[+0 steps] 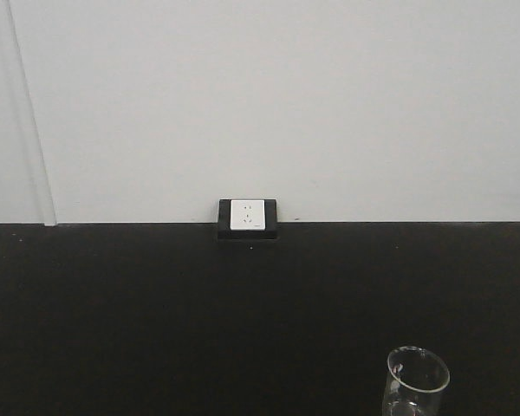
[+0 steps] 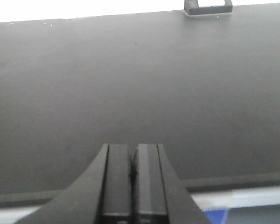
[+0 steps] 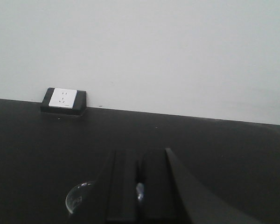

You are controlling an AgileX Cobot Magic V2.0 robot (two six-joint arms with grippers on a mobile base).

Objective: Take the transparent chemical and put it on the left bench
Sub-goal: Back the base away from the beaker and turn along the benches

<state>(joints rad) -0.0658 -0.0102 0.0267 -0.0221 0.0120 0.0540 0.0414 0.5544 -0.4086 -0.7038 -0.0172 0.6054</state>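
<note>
The transparent chemical (image 1: 416,381) is a small clear glass beaker at the bottom right of the front view, partly cut off by the frame edge; no dropper shows. In the right wrist view its curved rim (image 3: 77,198) bulges out left of my fingers, and a glint of glass sits in the narrow slit between them. My right gripper (image 3: 140,156) is shut on the beaker's wall, above the black bench (image 3: 224,154). My left gripper (image 2: 133,148) is shut with nothing in it, over the bare black bench top (image 2: 130,84). Neither gripper appears in the front view.
A white wall socket in a black frame (image 1: 247,217) sits where the bench meets the white wall; the socket (image 3: 64,99) also shows at the left of the right wrist view. The bench's near edge (image 2: 233,184) runs under my left gripper, with white and blue below it.
</note>
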